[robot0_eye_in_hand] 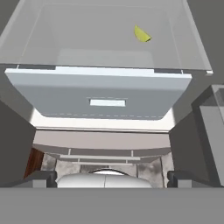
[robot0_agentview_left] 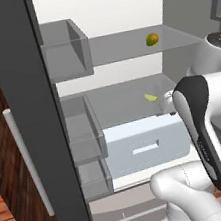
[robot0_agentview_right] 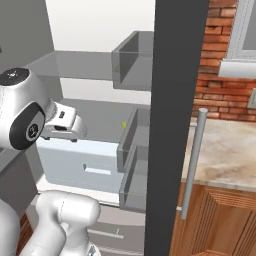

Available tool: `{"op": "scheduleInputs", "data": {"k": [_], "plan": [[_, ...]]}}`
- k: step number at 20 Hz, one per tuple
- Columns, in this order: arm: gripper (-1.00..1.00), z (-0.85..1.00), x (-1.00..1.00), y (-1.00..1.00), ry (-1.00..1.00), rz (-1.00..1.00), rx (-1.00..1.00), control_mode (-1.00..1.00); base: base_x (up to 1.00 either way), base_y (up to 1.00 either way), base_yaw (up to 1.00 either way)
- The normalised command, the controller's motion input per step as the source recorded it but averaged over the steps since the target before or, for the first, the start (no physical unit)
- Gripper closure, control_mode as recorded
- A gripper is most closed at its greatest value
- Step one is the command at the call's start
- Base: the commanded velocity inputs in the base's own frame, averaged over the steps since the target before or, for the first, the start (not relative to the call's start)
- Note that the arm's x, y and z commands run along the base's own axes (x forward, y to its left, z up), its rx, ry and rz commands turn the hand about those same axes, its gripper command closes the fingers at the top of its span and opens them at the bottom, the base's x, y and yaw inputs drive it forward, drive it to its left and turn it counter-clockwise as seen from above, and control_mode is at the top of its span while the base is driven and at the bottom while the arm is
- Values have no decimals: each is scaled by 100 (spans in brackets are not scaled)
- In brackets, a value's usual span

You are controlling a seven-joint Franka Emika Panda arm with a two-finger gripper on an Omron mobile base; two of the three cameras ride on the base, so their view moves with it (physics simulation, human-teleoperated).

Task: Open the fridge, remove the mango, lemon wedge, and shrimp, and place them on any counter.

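Note:
The fridge (robot0_agentview_left: 21,96) stands with both doors swung open, showing a white interior and grey shelves. On the upper shelf rests the mango (robot0_agentview_left: 152,39), round and yellow-green. The lemon wedge (robot0_agentview_left: 151,97) lies on the middle shelf, a thin yellow sliver (robot0_eye_in_hand: 142,34) toward the back right, and is tiny in the right base view (robot0_agentview_right: 124,124). My gripper (robot0_eye_in_hand: 111,177) hovers in front of that shelf, a little to the wedge's left, open and holding nothing; its white hand (robot0_agentview_right: 62,122) points into the fridge. The shrimp is out of view. The counter (robot0_agentview_right: 225,150) lies right of the fridge.
A pale crisper drawer (robot0_agentview_left: 143,145) sits under the middle shelf (robot0_eye_in_hand: 100,94). Door bins (robot0_agentview_left: 67,48) line the left door and others (robot0_agentview_right: 132,60) the right door. The right door's edge (robot0_agentview_right: 177,100) and its silver handle (robot0_agentview_right: 192,160) stand between me and the counter.

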Motion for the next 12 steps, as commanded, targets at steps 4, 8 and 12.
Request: {"op": "scheduleInputs", "data": {"k": [4, 8, 12], "plan": [[-100, 0, 0, 0, 0, 0, 0, 100, 72, 0, 8], [-100, -10, 9, 1, 4, 1, -1, -100, 42, 2, 4], [-100, -28, 16, 9, 20, 1, -7, -100, 0, 0, 0]]}}
